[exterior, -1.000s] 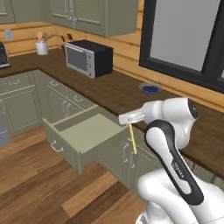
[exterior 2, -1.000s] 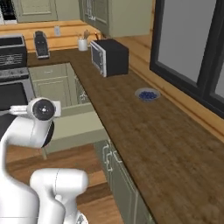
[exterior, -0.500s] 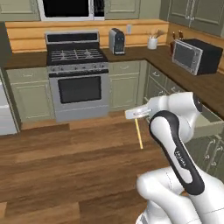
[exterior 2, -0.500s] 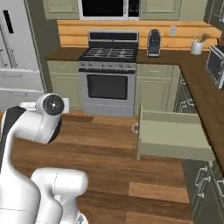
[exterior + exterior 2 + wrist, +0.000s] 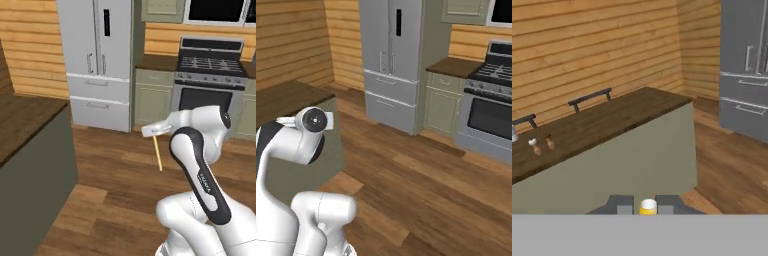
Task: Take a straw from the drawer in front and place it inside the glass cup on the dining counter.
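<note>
My gripper point(image 5: 152, 133) hangs in front of the arm, shut on the straw point(image 5: 157, 154), a thin pale-yellow stick that points down over the wood floor. In the hand view the straw's round end point(image 5: 648, 206) sits between the two dark fingertips point(image 5: 621, 203). The dining counter point(image 5: 612, 120), a dark brown slab on a grey-green base, stretches ahead of the hand, and it also stands at the left as the dining counter point(image 5: 25, 117). A small whitish glass cup point(image 5: 513, 134) is cut by the left edge, on the slab. The drawer is out of view.
Two small shakers point(image 5: 541, 144) stand on the slab near the cup. Dark stool backs point(image 5: 589, 96) rise behind it. A grey fridge point(image 5: 100, 60) and a stove point(image 5: 215, 70) line the far wall. Open wood floor point(image 5: 421, 185) lies between me and the dining counter.
The whole picture has shifted: the base has turned away from the open drawer and stove, toward the fridge and dining counter. The straw stays in the shut gripper.
</note>
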